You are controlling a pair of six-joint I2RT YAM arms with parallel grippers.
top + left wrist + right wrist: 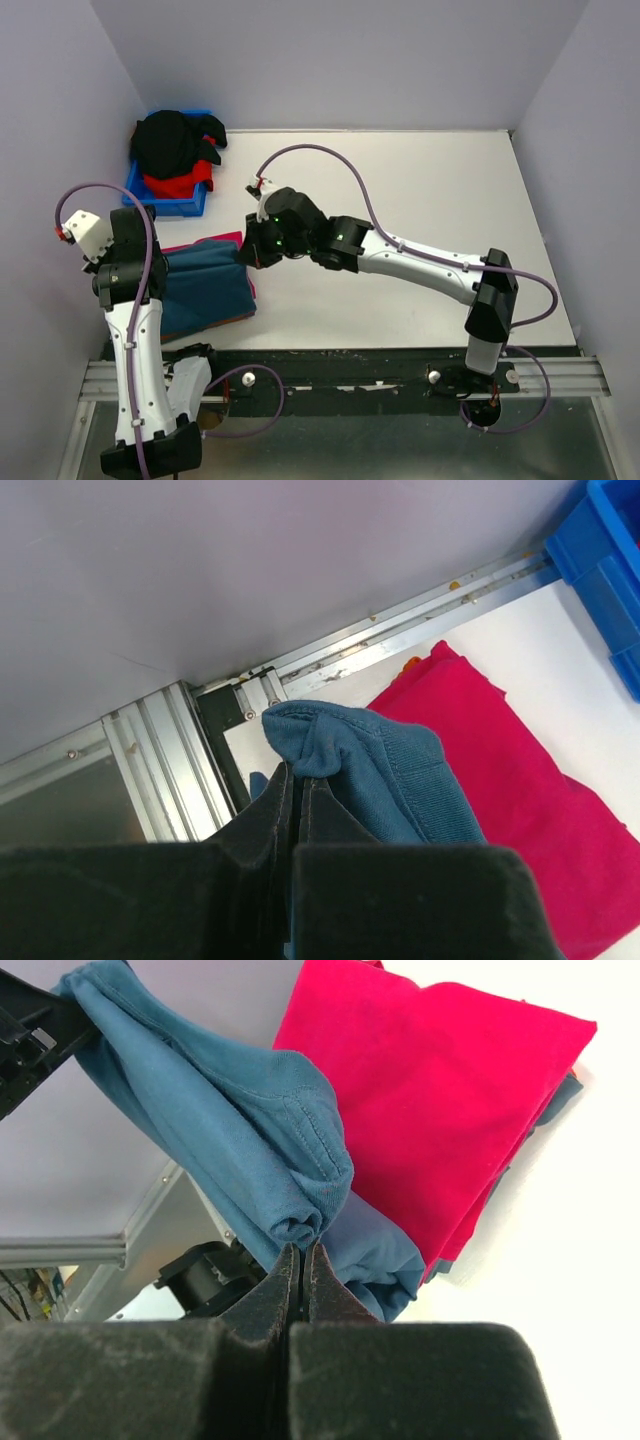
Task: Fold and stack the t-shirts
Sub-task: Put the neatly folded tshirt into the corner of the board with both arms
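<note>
Teal-blue t-shirt [205, 285] at near left, folded, two bunched edges pinched and raised, the rest draped over crimson-pink t-shirt [430, 1090]. Pink one is folded flat, its edges peeking out along far and right sides of the teal. Black t-shirt [168, 140] heaped on red t-shirt [180, 184], both wadded in blue bin [192, 206], far left.

Teal t-shirt [205, 290] and blue bin [172, 208] crowd the left; bare table [430, 200] lies open rightward.
</note>
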